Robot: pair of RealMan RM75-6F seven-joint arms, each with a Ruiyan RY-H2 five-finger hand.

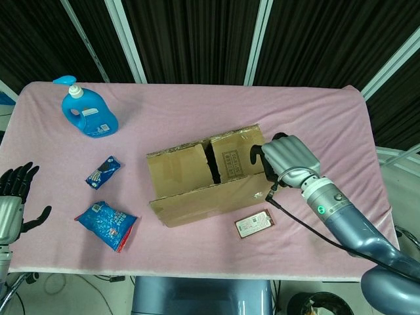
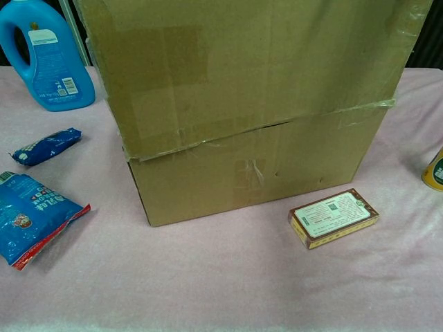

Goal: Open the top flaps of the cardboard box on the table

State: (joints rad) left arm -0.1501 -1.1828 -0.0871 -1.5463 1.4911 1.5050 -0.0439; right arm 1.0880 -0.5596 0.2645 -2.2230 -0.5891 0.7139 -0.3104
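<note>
The right hand's fingers (image 1: 259,152) are curled over the right end of the near flap (image 1: 203,200) of the cardboard box (image 1: 197,177), dark tips hooked over its edge so the hand appears to grip it; the right hand (image 1: 289,157) sits just beside the box's right side, its arm running off toward the lower right. The left hand (image 1: 14,190) rests well apart at the far left edge, fingers spread and holding nothing. The box stands near the middle of the pink surface (image 1: 328,125). In the chest view the near flap (image 2: 242,62) stands almost upright above the front wall, hinged along the taped crease, so I judge this flap roughly half opened and not yet folded outward. From above, two inner flaps (image 1: 210,161) lie nearly flat over the opening with a dark gap between them, so they appear unopened; the far flap cannot be made out. Most of the task seems left. Around the box lie a small flat carton (image 1: 254,224) just in front, a blue bottle (image 1: 88,113), a small blue packet (image 1: 103,172) and a blue snack bag (image 1: 106,223) to the left
</note>
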